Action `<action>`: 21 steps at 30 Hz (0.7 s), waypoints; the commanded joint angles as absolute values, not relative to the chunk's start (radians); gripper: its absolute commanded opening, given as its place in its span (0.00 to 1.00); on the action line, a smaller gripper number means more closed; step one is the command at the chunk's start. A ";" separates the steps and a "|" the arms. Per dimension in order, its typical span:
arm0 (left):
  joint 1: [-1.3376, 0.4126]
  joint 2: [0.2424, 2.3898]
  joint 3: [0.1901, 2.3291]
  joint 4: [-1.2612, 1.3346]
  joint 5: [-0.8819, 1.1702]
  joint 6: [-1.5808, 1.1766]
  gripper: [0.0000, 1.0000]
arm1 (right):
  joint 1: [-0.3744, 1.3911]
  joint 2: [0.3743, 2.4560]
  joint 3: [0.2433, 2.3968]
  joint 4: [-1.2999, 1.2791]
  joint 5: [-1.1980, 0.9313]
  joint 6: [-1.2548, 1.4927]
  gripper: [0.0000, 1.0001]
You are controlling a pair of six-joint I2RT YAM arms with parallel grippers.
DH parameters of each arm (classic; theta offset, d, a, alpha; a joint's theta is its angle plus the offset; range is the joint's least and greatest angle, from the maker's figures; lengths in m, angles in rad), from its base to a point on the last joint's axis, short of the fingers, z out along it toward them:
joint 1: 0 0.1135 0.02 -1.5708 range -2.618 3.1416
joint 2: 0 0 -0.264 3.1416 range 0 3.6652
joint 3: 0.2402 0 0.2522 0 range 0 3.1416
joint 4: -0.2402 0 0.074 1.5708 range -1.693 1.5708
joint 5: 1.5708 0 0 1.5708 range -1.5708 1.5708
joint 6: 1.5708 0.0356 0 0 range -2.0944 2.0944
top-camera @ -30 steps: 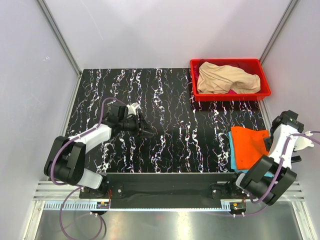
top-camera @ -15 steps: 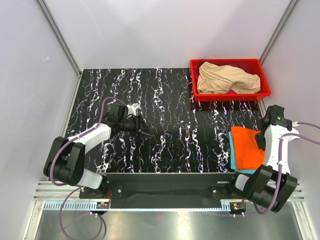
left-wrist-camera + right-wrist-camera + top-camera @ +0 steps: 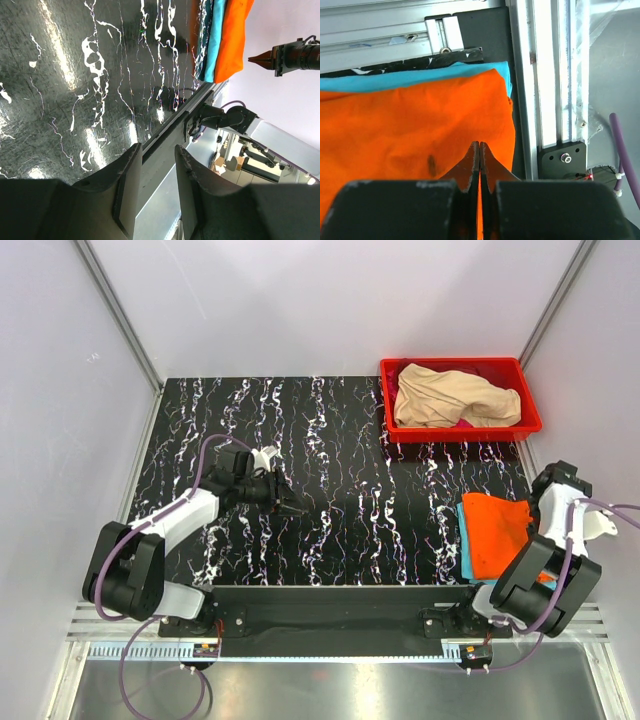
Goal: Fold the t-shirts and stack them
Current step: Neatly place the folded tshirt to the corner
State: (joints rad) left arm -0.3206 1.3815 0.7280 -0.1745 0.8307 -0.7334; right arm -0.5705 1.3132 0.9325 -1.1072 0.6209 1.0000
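The crumpled beige cloth t-shirt [image 3: 455, 395] lies lengthwise in the red plastic bin [image 3: 531, 425], nearer to the right jaws, pressed together and empty over the folded orange t-shirt [image 3: 495, 530] near the bin, than to the half-spread, empty left jaws well apart from it.

Robot lab cell, white panels [image 3: 330, 300], aluminium rails [image 3: 117, 310]

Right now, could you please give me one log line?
orange shirt on blue shirt | beige shirt in bin | left end effector open | right end effector shut
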 commanded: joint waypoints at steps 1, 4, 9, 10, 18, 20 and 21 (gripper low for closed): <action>-0.322 1.351 0.749 -0.161 0.833 -0.745 0.37 | -0.586 1.340 0.917 -1.065 0.695 1.026 0.00; -0.322 1.348 0.747 -0.169 0.838 -0.750 0.37 | -0.586 1.414 0.902 -1.074 0.701 1.084 0.00; -0.322 1.332 0.747 -0.189 0.825 -0.749 0.37 | -0.589 1.514 0.844 -1.068 0.646 1.215 0.00; -0.322 1.328 0.749 -0.196 0.825 -0.749 0.37 | -0.591 1.543 0.827 -1.062 0.632 1.232 0.00; -0.322 1.324 0.769 -0.221 0.818 -0.736 0.37 | -0.591 1.571 0.911 -1.097 0.716 1.188 0.00; -0.322 1.330 0.775 -0.210 0.818 -0.739 0.37 | -0.589 1.537 0.942 -1.095 0.744 1.125 0.00; -0.322 1.338 0.779 -0.209 0.818 -0.738 0.37 | -0.588 1.522 0.949 -1.089 0.750 1.096 0.00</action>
